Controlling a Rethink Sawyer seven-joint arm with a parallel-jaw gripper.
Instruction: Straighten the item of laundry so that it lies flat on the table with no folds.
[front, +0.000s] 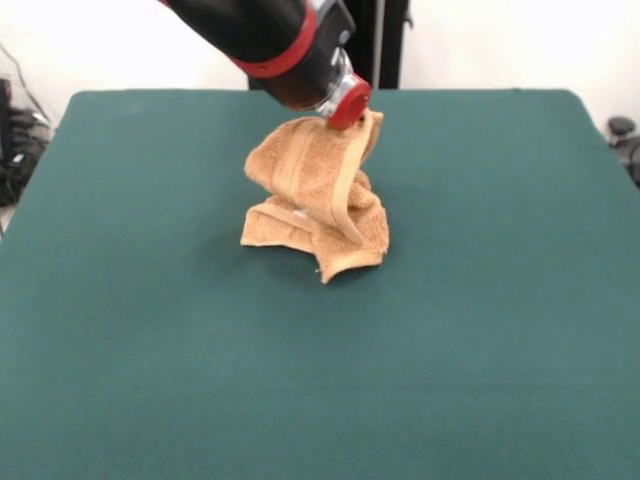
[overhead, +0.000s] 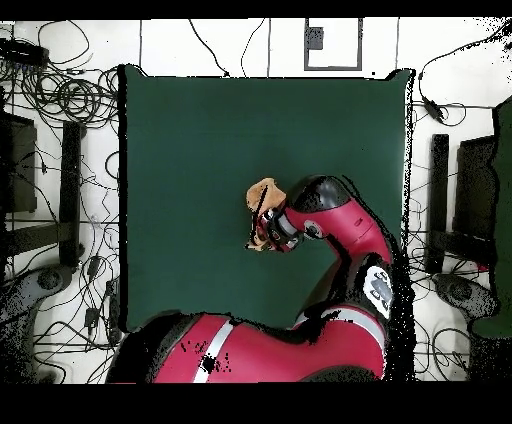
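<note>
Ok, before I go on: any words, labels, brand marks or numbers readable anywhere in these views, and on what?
None can be read.
Towel: a plain woven band, no tag or print visible.
Table: bare green top, unmarked.
Robot arm: white patches on the red shell, too small to read.

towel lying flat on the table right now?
No. In the front view the towel hangs bunched and folded from the gripper, with only its lower folds resting on the table.
</note>
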